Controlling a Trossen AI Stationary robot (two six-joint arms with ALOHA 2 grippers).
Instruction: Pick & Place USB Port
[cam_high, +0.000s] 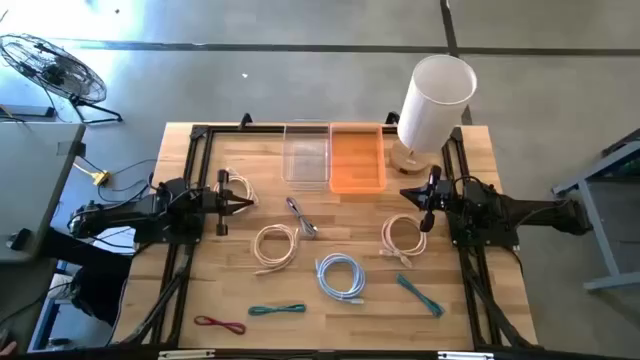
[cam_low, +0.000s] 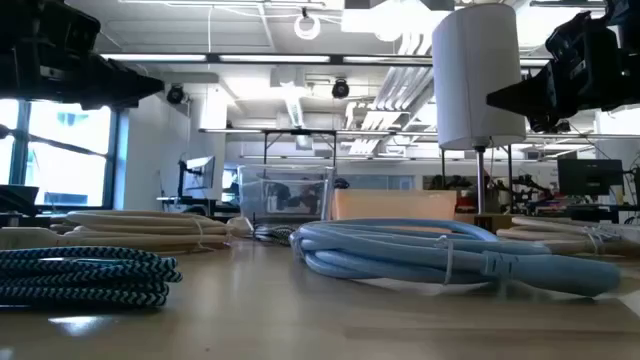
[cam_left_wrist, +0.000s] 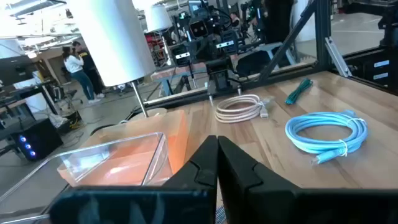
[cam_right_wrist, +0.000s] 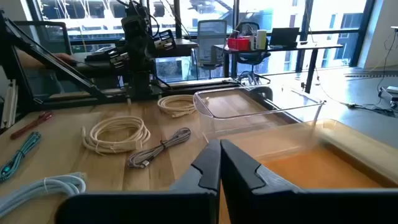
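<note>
Left gripper (cam_high: 248, 203): fingers fully closed, tips together, nothing held; hovers above table (cam_high: 330, 300) at left side, just beside a cream cable coil (cam_high: 236, 187). Right gripper (cam_high: 407, 193): fingers closed, empty, at right side nr the white cylinder (cam_high: 435, 100). Grey USB cable (cam_high: 302, 218) lies on table between both grippers, in front of clear bin (cam_high: 306, 153) and orange bin (cam_high: 357, 158), untouched.

Your high view looks straight down on the whole pale wooden table (cam_high: 330, 300), while the low view sits at tabletop height, close in front of the coiled light-blue cable (cam_low: 440, 255). Each wrist view looks across the table, apparently toward the opposite arm, and both share the translucent orange plastic bin (cam_left_wrist: 134, 163).
</note>
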